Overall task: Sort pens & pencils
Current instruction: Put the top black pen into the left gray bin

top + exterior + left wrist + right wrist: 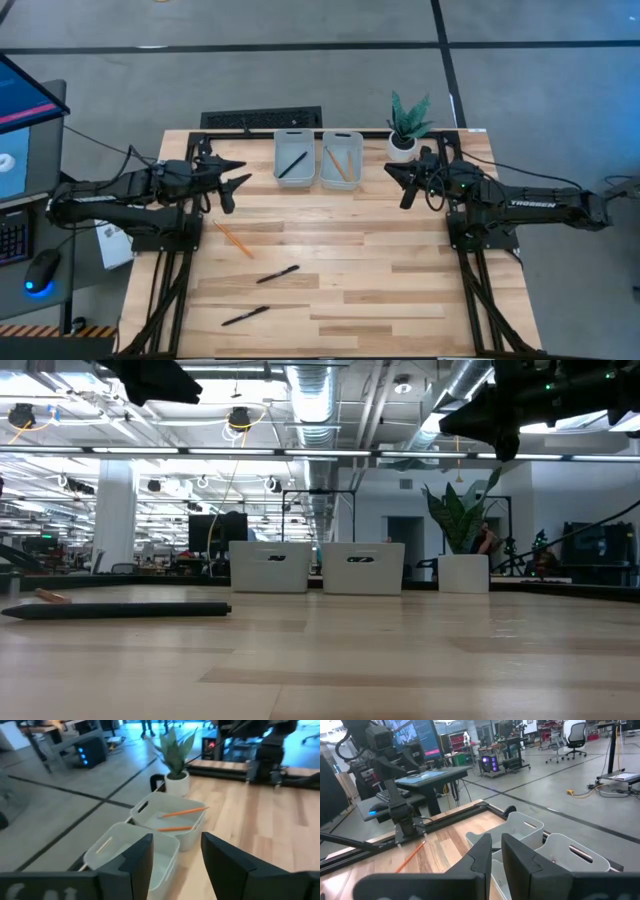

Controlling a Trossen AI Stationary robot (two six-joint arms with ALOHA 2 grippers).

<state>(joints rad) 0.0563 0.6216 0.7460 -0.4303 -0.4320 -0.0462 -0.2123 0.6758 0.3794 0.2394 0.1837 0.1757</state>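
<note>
— Two thin orange pencils [337, 164] lie in the pale grey plastic tray [342, 136] just left of the right hand [411, 186]; that hand's fingers are nearly pressed together, empty.
— And the left hand [236, 174]?
— Spread, empty, beside the tray holding one thin black pen [292, 165]; two pens [277, 274] and one pencil [233, 239] lie on the light wooden counter [400, 290].

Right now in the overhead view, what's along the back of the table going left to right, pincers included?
Left pincer, open → left tray holding one pen → right tray holding two pencils → potted plant → right pincer, empty.
</note>
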